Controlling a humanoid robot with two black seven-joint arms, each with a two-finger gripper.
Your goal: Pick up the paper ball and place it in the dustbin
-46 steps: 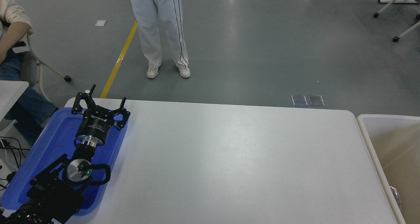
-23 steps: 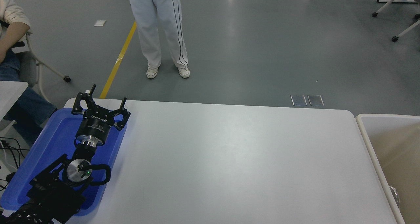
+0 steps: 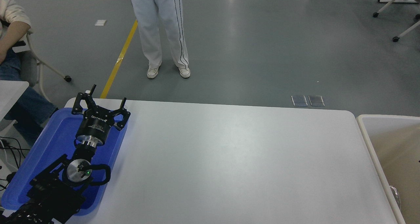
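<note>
Left arm enters from 7 o'clock and lies over the blue tray (image 3: pixel 52 145) at the table's left end. Left pincer (image 3: pixel 104 101) reaches past the tray's far edge, toward 12 o'clock from its wrist; fingers (image 3: pixel 93 89) spread wide, nothing between them. A small green light glows on the wrist joint. Right arm out of view; nothing enters from the right edge or the 5 o'clock corner.

White table (image 3: pixel 229 158) fills the middle of the view, top bare apart from the tray. Dustbin (image 3: pixel 370 142) sits just off the table's right end at 3 o'clock: thick white rounded rim, beige-tan inside, only its left portion in view. A bit of crinkled clear plastic shows inside against the near left wall, around 4 o'clock.

Paper ball: cannot find it anywhere in view, neither on the table, nor in the tray, nor in the visible part of the dustbin.

Far side, 12 o'clock: a person in white trousers (image 3: pixel 160 27) with thin dark side stripes and white shoes stands on the grey floor by a yellow floor line (image 3: pixel 118 61). At 10 o'clock a seated person's arm (image 3: pixel 8 37) and blue jeans, on a wheeled chair.

Against half a second ago: left arm and pincer unmoved, same wide spread. Tray, table and dustbin in the same places. The standing person's legs have shifted only slightly; the seated person much the same.
</note>
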